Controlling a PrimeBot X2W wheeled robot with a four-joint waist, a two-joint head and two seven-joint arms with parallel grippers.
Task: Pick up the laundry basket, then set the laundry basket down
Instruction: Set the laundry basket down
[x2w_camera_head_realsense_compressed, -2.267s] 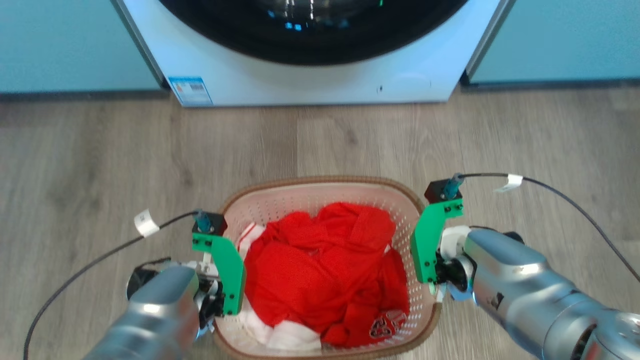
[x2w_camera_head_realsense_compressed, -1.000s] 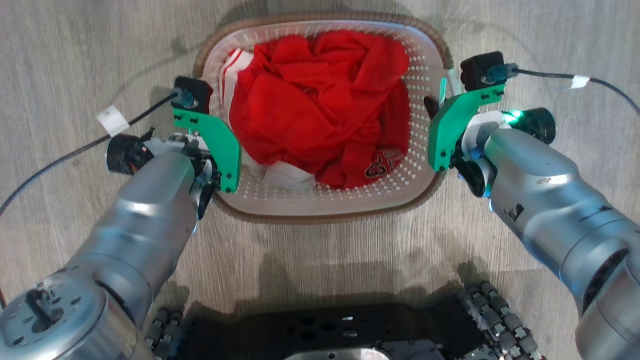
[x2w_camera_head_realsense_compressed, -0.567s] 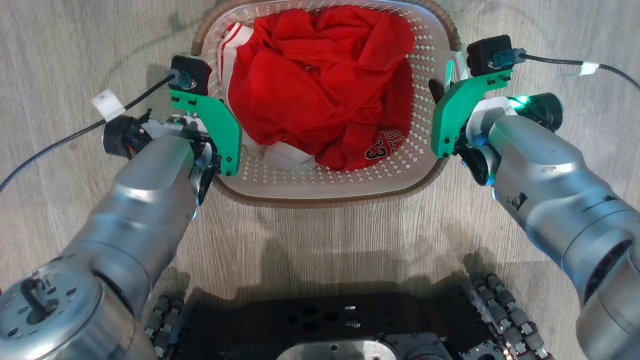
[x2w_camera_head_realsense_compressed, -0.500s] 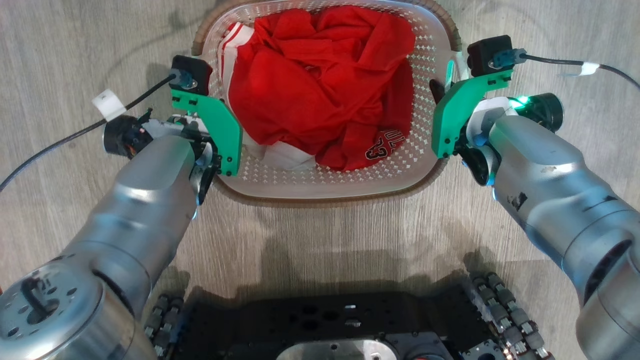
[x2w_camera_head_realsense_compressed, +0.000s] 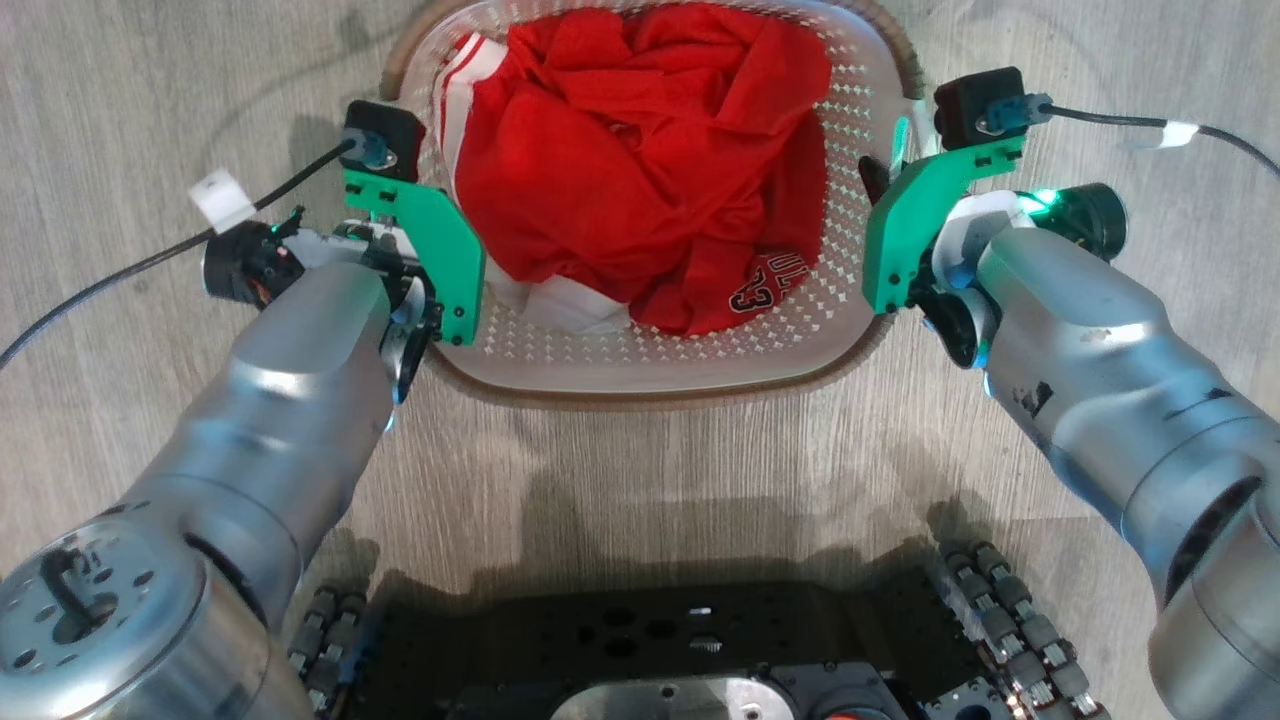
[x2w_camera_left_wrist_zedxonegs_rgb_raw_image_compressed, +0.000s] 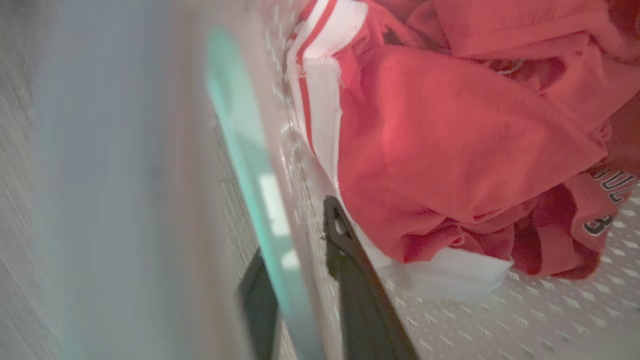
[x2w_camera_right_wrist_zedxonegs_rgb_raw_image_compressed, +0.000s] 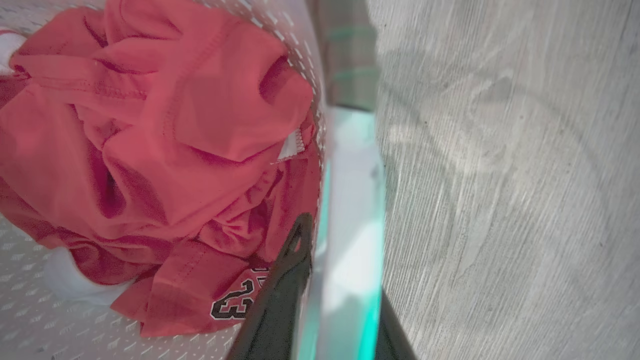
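The laundry basket (x2w_camera_head_realsense_compressed: 700, 352), white and perforated with a brown woven rim, lies on the wood floor between my arms and holds crumpled red clothing (x2w_camera_head_realsense_compressed: 640, 150) with white trim. My left gripper (x2w_camera_head_realsense_compressed: 432, 215) sits at the basket's left side under its green bracket. In the left wrist view the left gripper (x2w_camera_left_wrist_zedxonegs_rgb_raw_image_compressed: 295, 235) has one dark finger inside the wall and one outside, shut on it. My right gripper (x2w_camera_head_realsense_compressed: 888, 172) clamps the right side by the white handle (x2w_camera_head_realsense_compressed: 915, 125). In the right wrist view the right gripper (x2w_camera_right_wrist_zedxonegs_rgb_raw_image_compressed: 340, 260) straddles that handle (x2w_camera_right_wrist_zedxonegs_rgb_raw_image_compressed: 350, 210).
My black wheeled base (x2w_camera_head_realsense_compressed: 650, 650) fills the bottom of the head view, close behind the basket. Grey wood floor (x2w_camera_head_realsense_compressed: 120, 100) lies on both sides. Black camera cables (x2w_camera_head_realsense_compressed: 100, 285) trail from each wrist out over the floor.
The head camera has tilted down from the washing machine to the floor and my base. Over the last half second the basket and my left gripper edged slightly up the view.
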